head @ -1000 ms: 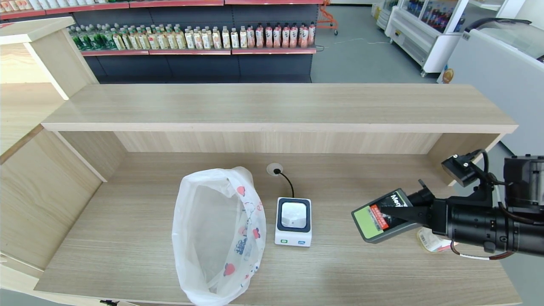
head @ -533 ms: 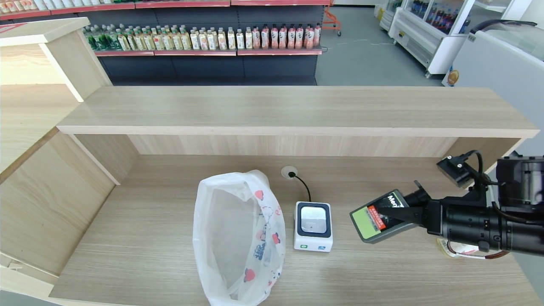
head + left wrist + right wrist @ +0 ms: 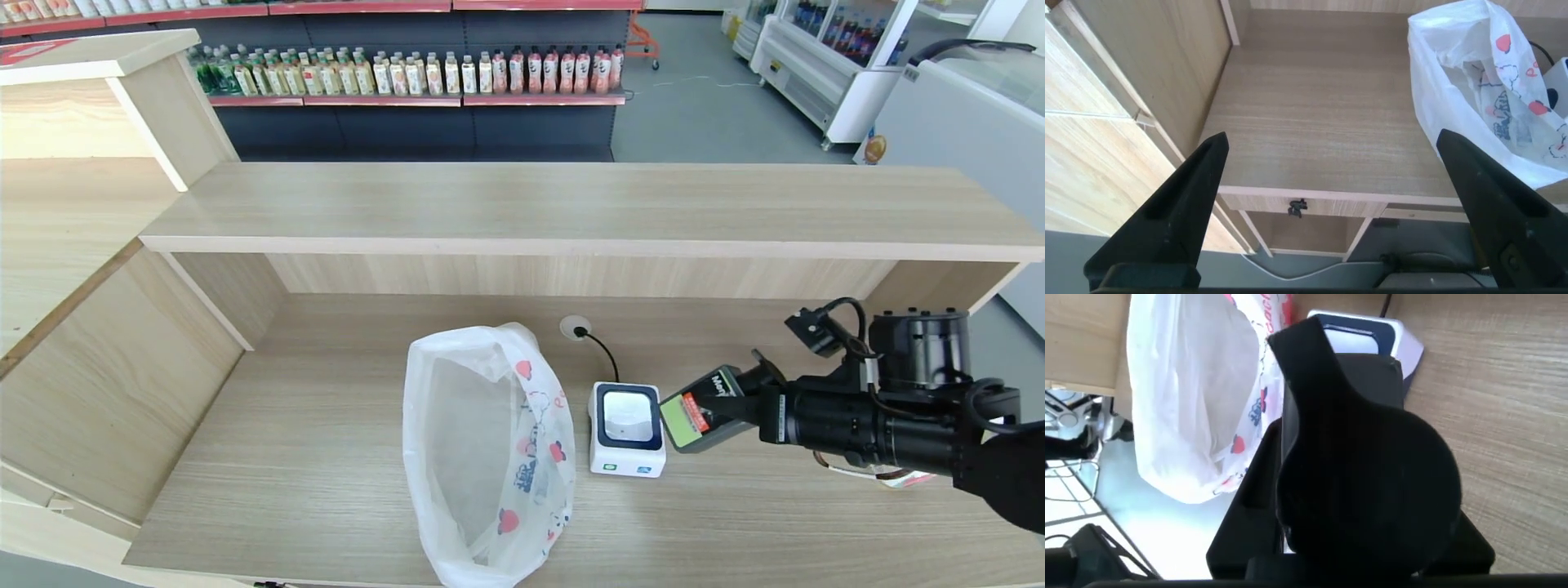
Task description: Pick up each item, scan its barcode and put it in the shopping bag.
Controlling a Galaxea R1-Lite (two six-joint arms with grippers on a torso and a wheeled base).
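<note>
A dark flat box with a green and red label [image 3: 695, 411] hangs just right of the white barcode scanner [image 3: 626, 429], a little above the counter. My right gripper [image 3: 729, 403] is shut on this box, whose labelled end points at the scanner. In the right wrist view my gripper's black finger covers the middle, with the scanner [image 3: 1376, 333] and the shopping bag [image 3: 1188, 392] beyond it. The white plastic shopping bag [image 3: 488, 453] with red hearts stands open left of the scanner. My left gripper [image 3: 1333, 145] is open and holds nothing, near the counter's front edge beside the bag [image 3: 1490, 90].
Another packaged item [image 3: 896, 478] lies on the wooden counter [image 3: 286, 457] under my right arm. The scanner's cable [image 3: 602, 353] runs back to a hole in the counter. A raised shelf [image 3: 571, 204] spans the back and a side wall [image 3: 106, 392] closes the left.
The head camera has panned, shifting the whole picture right. My right gripper has carried the box leftward, much closer to the scanner.
</note>
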